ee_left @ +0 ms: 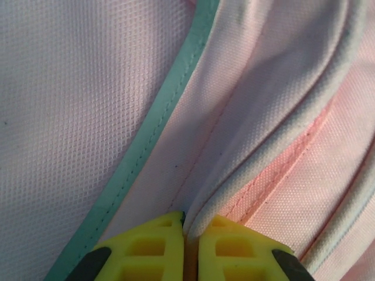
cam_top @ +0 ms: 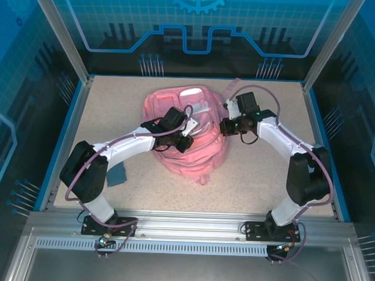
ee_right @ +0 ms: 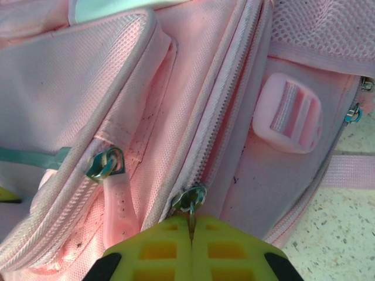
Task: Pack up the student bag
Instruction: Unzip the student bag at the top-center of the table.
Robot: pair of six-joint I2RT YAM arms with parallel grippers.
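On the speckled beige table (cam_top: 115, 101), the student bag (cam_top: 196, 156), a large soft pink fabric backpack with pale trim, lies at the centre between both arms. I judge this to be the opening step, since the zip I can see looks only partly open. My left gripper (ee_left: 190, 231), near the bag's middle, is pinched closed on a pale piped fold of the bag's fabric. My right gripper (ee_right: 191, 225), at the bag's 3 o'clock edge, is closed on a small metal zip pull (ee_right: 188, 199). Next I would draw that pull along its track while the left holds the cloth taut, though soft folds could snag it. A small dark blue-green flat item (cam_top: 117, 175) lies at the table's 8 o'clock, beside my left arm.
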